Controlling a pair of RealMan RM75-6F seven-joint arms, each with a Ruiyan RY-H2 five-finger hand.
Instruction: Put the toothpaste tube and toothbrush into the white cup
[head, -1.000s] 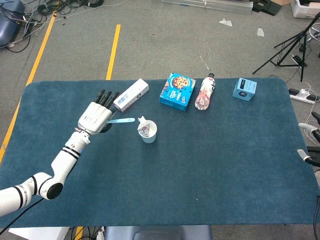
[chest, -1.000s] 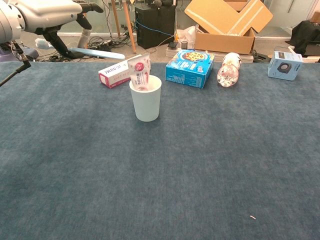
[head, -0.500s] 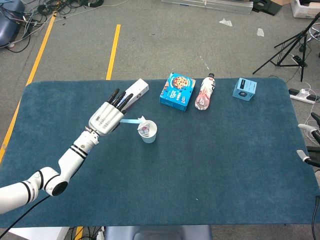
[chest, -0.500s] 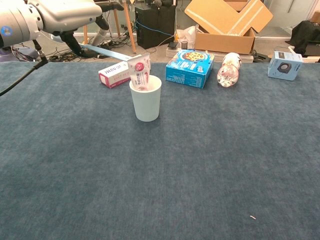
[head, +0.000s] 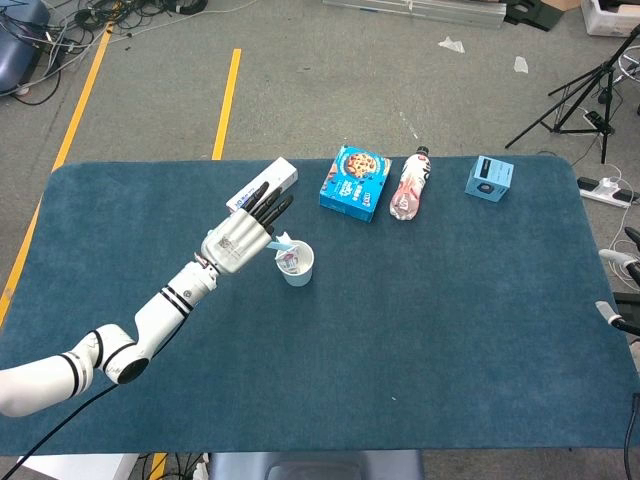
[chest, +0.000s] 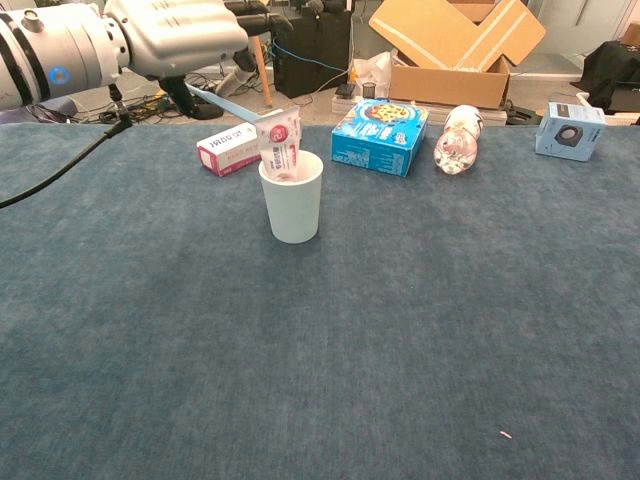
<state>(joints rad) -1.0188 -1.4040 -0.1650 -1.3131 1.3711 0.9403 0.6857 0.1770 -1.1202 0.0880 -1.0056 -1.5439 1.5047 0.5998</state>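
Observation:
A white cup (head: 297, 266) (chest: 291, 200) stands upright left of the table's middle. The red-and-white toothpaste tube (chest: 279, 143) (head: 289, 259) stands in it, its top above the rim. My left hand (head: 244, 234) (chest: 180, 35) holds a light blue toothbrush (chest: 222, 100) (head: 281, 242), which slants down to the right, its tip at the tube's top, just over the cup's left rim. The hand hovers above and left of the cup. My right hand shows only its fingers, at the right edge of the head view.
Behind the cup lie a white-and-pink box (head: 266, 186) (chest: 228, 149), a blue biscuit box (head: 355, 181) (chest: 380, 135), a plastic bottle on its side (head: 410, 184) (chest: 457, 138) and a small light blue cube (head: 489, 178) (chest: 569, 129). Blue cloth (head: 450, 320) covers the table.
My left hand has carried the toothbrush rightward toward the cup. The brush has tilted downward, and its tip now reaches the toothpaste tube's top.

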